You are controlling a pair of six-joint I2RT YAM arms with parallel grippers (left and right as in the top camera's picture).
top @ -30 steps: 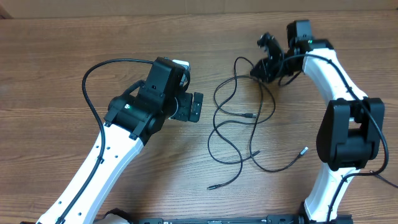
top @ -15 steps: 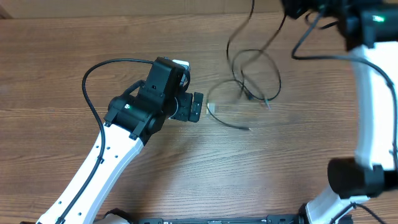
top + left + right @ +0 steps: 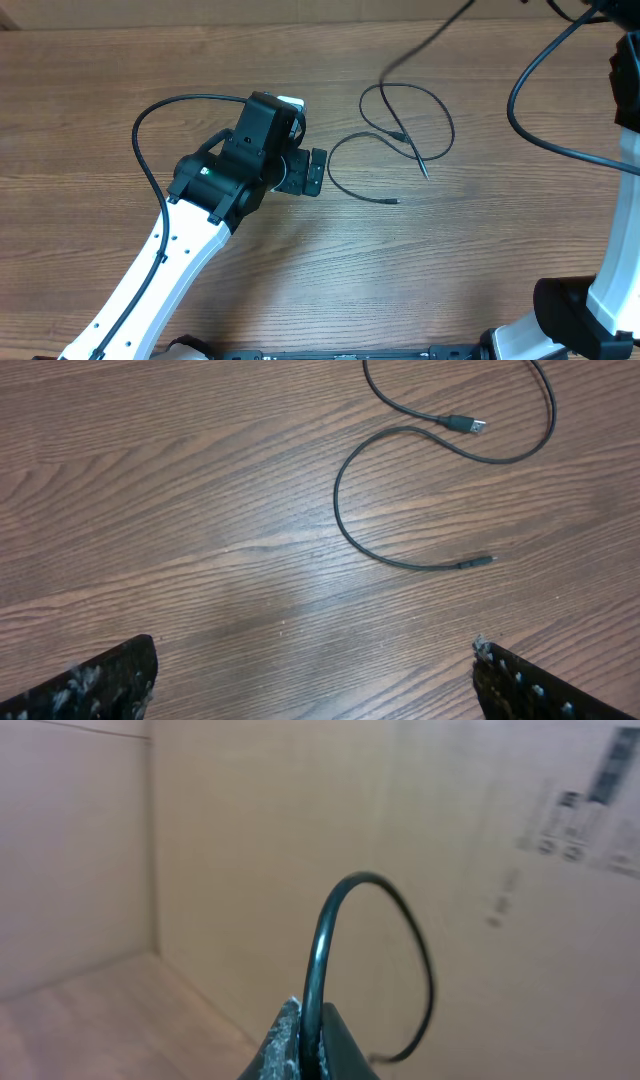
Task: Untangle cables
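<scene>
High above the wooden table, the right arm is rising almost out of the overhead view, where a second ago it was sitting low at the far edge of the tangle. It is taking the cables up with it. The wide bunch that was sprawling across the table's middle is shrinking to two loose curves near the far side, with one blurred strand stretching up toward the far right. This is probably shaking the knot loose, since the plug tips are now lying apart from each other. Seen from its wrist camera, the right gripper is pinching closed on a black cable arching above it. The left arm is staying put, with the left gripper hovering just beside the nearest curve, its fingers spread wide and holding nothing.
</scene>
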